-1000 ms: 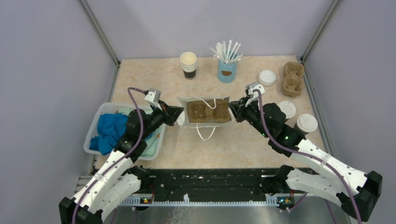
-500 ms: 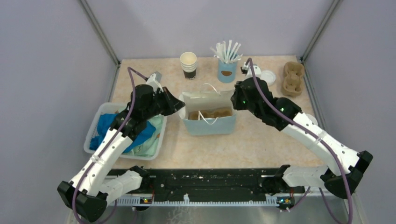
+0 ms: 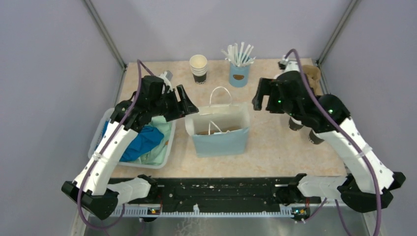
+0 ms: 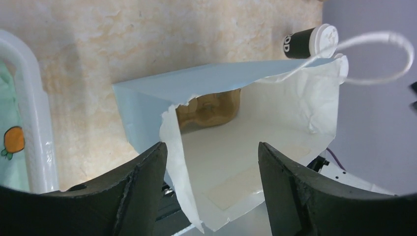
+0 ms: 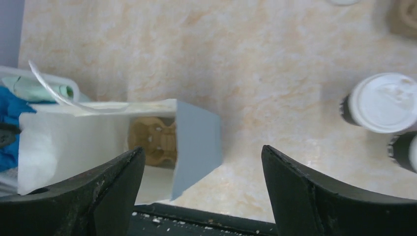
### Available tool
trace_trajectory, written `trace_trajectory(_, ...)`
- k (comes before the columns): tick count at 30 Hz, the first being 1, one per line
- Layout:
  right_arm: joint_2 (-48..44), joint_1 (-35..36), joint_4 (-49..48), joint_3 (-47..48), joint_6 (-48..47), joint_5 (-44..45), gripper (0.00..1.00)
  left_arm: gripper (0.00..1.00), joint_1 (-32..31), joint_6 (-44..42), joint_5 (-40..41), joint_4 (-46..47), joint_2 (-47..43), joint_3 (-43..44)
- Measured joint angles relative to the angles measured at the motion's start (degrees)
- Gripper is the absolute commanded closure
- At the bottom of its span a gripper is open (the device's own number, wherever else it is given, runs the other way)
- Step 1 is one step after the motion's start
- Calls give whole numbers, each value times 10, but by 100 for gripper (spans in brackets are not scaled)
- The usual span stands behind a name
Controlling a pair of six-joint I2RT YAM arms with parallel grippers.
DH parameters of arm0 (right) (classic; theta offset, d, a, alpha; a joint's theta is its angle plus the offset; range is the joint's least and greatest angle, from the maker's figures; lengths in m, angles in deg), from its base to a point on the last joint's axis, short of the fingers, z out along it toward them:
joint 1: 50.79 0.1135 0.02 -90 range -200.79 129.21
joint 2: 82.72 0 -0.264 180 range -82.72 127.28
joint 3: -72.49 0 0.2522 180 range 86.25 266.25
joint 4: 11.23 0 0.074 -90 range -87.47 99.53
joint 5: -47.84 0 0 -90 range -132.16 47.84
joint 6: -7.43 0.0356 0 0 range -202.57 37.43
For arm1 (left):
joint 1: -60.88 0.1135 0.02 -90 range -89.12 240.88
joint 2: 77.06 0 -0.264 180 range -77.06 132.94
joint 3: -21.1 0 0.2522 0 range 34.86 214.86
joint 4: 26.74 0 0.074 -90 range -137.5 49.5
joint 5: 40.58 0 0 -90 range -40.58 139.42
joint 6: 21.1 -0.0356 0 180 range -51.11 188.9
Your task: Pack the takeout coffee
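Observation:
A light blue paper bag (image 3: 220, 138) stands upright mid-table with its mouth open and its white handles up. A brown cup carrier (image 5: 152, 140) lies at its bottom, seen as well in the left wrist view (image 4: 211, 109). My left gripper (image 3: 188, 104) hangs open over the bag's left rim, the torn white edge loose between its fingers (image 4: 210, 147). My right gripper (image 3: 263, 100) is open to the right of the bag. Two takeout coffees (image 5: 381, 103) with white lids stand right of the bag, mostly hidden under my right arm in the top view.
A white basket (image 3: 105, 123) with blue and green cloths sits at the left. A stack of lidless paper cups (image 3: 198, 68) and a light blue cup of white sticks (image 3: 239, 70) stand at the back. A second brown carrier (image 3: 312, 73) shows at the back right corner.
Both grippers have opened and let go of the bag's side edges, after lifting and moving back. The bag still stands upright with its mouth open.

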Motion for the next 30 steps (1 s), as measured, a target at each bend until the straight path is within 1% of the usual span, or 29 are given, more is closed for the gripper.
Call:
trace_trajectory(2,-22,-33,15,11,-17,5,6,24,0,-12,3,-25,-2,3)
trace_trajectory(4,-48,-93,33,7,-39,6,5,24,0,-24,8,-50,-7,3)
trace_trajectory(8,-70,-249,43,-51,-79,-38,1,24,0,-49,8,-90,-11,3)
trace_trajectory(10,-52,-321,42,-94,-95,-72,1,24,0,-61,6,-102,-9,6)
trace_trajectory(11,-43,-340,42,-107,-100,-84,1,23,0,-68,3,-111,-4,15)
trace_trajectory(13,-5,-363,34,-129,-110,-115,2,22,0,-83,-3,-116,12,49)
trace_trajectory(16,41,-367,18,-142,-128,-168,3,23,0,-104,-4,-106,29,91)
trace_trajectory(18,56,-368,10,-141,-136,-195,3,24,0,-117,-1,-104,31,99)
trace_trajectory(20,63,-368,14,-135,-141,-192,5,25,0,-127,1,-110,34,98)
trace_trajectory(23,68,-369,20,-130,-149,-147,7,29,0,-139,3,-117,42,85)
trace_trajectory(26,68,-386,20,-131,-158,-123,15,36,0,-145,3,-125,44,70)
trace_trajectory(28,68,-422,4,-144,-165,-127,15,40,0,-148,2,-125,44,64)
trace_trajectory(30,74,-459,-9,-165,-169,-130,12,41,0,-152,0,-125,46,59)
